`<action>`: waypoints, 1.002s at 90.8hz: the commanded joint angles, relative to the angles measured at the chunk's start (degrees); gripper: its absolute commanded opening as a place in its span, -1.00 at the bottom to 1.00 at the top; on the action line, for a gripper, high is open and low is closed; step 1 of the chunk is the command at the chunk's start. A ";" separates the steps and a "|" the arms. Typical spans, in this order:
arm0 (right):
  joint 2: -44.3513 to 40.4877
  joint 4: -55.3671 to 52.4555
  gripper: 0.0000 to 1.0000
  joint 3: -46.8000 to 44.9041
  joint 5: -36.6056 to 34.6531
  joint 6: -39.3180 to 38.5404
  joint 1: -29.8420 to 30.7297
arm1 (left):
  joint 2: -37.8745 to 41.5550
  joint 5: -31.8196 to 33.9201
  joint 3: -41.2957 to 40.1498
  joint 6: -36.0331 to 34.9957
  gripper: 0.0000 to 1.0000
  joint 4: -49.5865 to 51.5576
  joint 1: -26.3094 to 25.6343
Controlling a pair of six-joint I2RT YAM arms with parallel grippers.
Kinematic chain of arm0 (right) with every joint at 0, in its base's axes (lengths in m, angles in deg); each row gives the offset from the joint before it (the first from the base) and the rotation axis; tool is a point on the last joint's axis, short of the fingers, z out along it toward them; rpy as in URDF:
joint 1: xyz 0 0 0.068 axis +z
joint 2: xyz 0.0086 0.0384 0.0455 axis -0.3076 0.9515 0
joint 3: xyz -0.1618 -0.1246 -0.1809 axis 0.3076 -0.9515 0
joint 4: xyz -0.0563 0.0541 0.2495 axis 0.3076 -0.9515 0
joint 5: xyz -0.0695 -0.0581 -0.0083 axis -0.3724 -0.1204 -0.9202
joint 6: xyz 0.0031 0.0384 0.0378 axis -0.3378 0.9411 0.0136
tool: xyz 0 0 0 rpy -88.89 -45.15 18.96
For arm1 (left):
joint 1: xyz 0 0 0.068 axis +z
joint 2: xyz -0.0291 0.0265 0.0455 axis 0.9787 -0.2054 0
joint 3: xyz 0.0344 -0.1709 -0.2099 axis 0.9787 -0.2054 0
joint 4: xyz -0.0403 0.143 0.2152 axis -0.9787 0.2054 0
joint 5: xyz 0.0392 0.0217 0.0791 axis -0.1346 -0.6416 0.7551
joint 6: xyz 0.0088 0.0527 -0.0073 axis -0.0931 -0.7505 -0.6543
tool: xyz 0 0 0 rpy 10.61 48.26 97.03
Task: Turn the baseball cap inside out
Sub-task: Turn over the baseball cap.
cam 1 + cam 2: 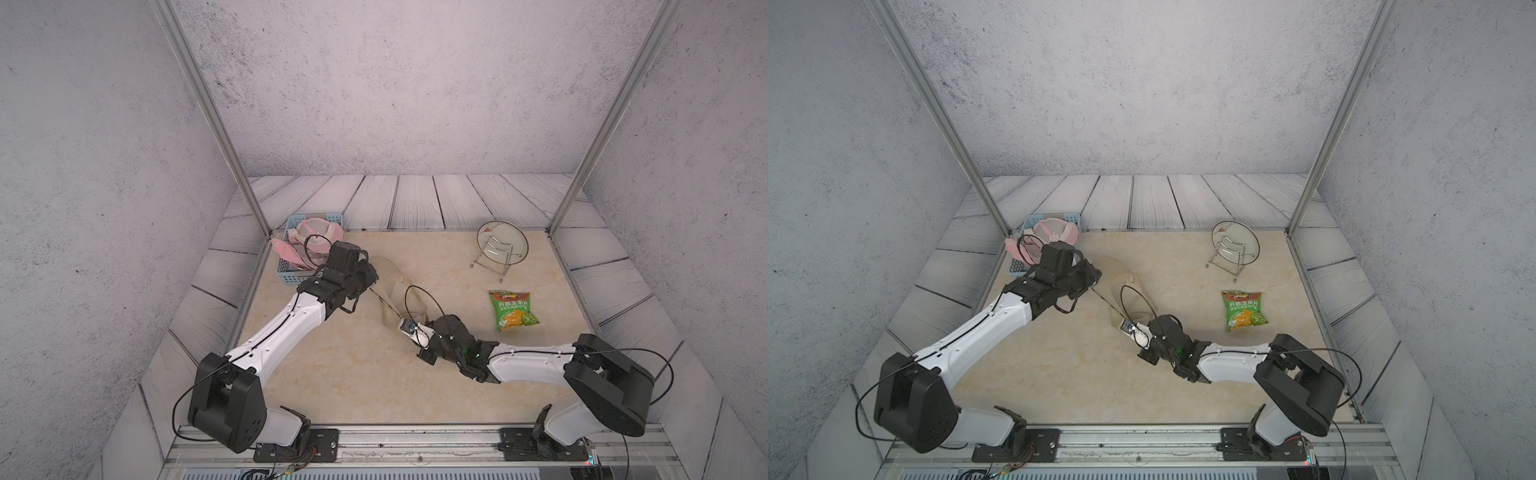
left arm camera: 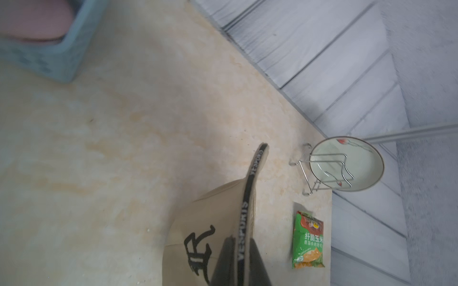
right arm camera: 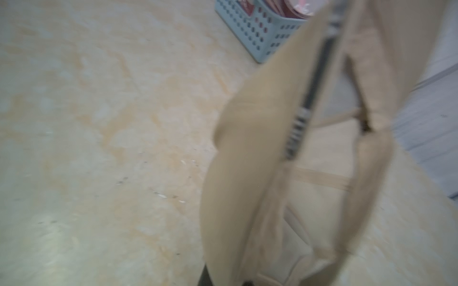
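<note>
Baseball cap (image 1: pixel 386 274), beige, with a black letter stitched on its front and a black lettered band along its rim, sits a little toward 10 o'clock from the middle of the table (image 1: pixel 353 382). It is drawn out in a line between the two grippers, as both top views show. From where I stand its crown looks slack and folded rather than round. The left gripper (image 2: pixel 239 247), at the cap's 10 o'clock end, is pinched tight on the rim band, its dark fingers (image 2: pixel 257 272) pressed against the cloth in the left wrist view. The right gripper (image 1: pixel 405 326), at the cap's 5 o'clock end, is closed down narrow on the opposite edge. The right wrist view is blurred, yet the beige cloth runs right down to the finger. Whether the cap touches the table I cannot tell.

Out at 10 o'clock, in the table's corner, a pale blue basket (image 1: pixel 289 277) holds a pink cap (image 1: pixel 318 239). At 2 o'clock a plate (image 1: pixel 515 237) leans upright in a wire stand (image 1: pixel 492 253). Near 3 o'clock a green snack bag (image 1: pixel 513 311) lies flat, well apart from the cap.
</note>
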 commanded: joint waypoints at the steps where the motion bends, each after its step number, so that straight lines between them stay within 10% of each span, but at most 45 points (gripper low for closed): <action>1: -0.65 -18.05 -0.85 5.80 18.12 3.42 -1.92 | -1.69 -14.99 6.24 -17.17 -1.00 -7.16 1.54; 26: 3.63 -26.44 -0.71 10.34 21.81 7.50 -5.51 | -4.16 -24.69 18.10 -33.20 -1.00 4.99 3.45; 41: 0.12 -26.76 -0.30 8.98 18.20 8.77 -6.58 | -2.69 -25.40 17.14 -39.44 -1.00 7.65 3.41; 59: -11.58 -21.24 0.15 4.77 13.88 11.26 -6.62 | -2.60 -28.35 13.79 -38.58 -1.00 4.86 3.37; 91: -23.84 -13.48 0.11 1.34 4.05 16.20 -6.59 | -2.58 -35.78 8.99 -30.62 -1.00 -4.25 3.23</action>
